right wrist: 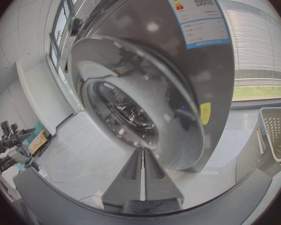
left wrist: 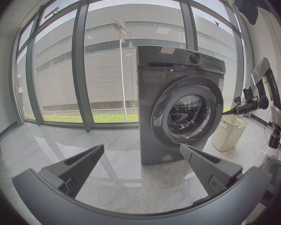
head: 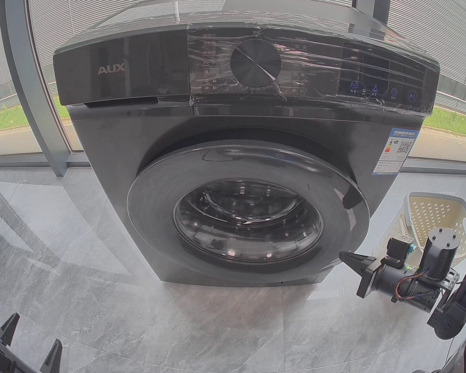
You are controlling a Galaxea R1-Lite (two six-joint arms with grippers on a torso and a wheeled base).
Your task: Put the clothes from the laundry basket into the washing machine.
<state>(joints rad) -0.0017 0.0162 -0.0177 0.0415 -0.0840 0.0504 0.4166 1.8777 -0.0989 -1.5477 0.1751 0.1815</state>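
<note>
A: What's the washing machine (head: 243,130) like?
B: Glossy dark-grey metal; its round glass door (head: 248,213) is shut; a cream, perforated plastic laundry basket (head: 440,216) stands on the marbled floor (head: 217,327) at its right.
A: Left hand (head: 34,330)?
B: Spread; right hand (head: 345,257) is pressed together beside the door.

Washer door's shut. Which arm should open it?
Probably right. The right gripper, shut, sits beside the right edge of the door, close by the laundry basket. The left gripper, open, hangs low, far off to the door's left.
</note>
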